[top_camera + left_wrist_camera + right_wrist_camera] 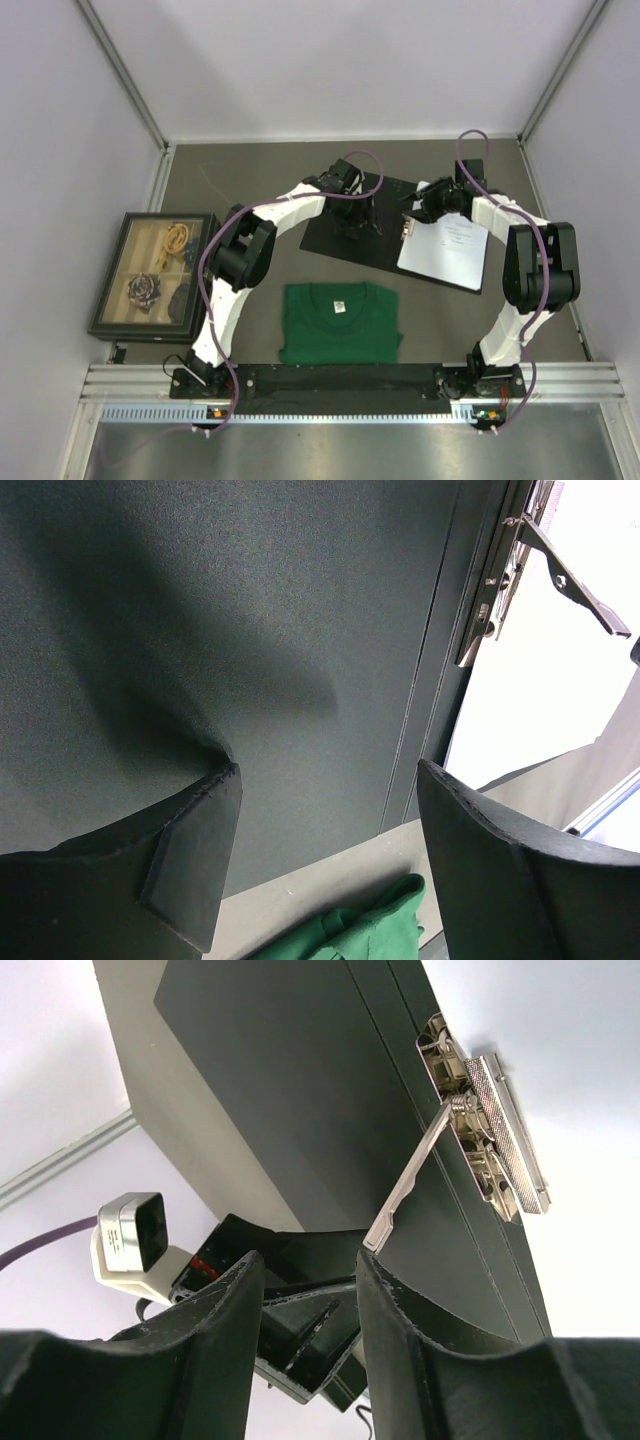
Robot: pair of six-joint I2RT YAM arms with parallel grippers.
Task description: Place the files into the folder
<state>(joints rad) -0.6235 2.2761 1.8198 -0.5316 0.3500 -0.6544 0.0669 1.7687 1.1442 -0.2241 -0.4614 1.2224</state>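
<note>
The folder [330, 240] lies spread open on the desk [250, 170] at 12 o'clock from the green shirt [340, 322]. Its black inner faces are up, and the picture box [155, 275] sits well apart at 9 o'clock. The files [450, 250] rest as a white stack on the folder's leaf at 3 o'clock, with their near edge just beside the clip [492, 1135] along the spine. The clip's lever [408, 1182] stands raised off the black face, which suggests the clamp is open to take the sheets. Whether the paper edge is already under the bar cannot be told. The left hand [328, 775] is released, its fingers spread wide and empty. It sits low over the bare black leaf at 9 o'clock of the clip, probably to keep that cover flat so the folder does not shift or swing shut; the pictures do not settle whether it touches. The right hand [307, 1260] is also unclenched, with a narrow gap and nothing between its fingers. It sits just short of the lever's free tip, well placed to press the lever down. The likely step in hand is seating the sheets and locking the clip, with closing the cover left to do.
</note>
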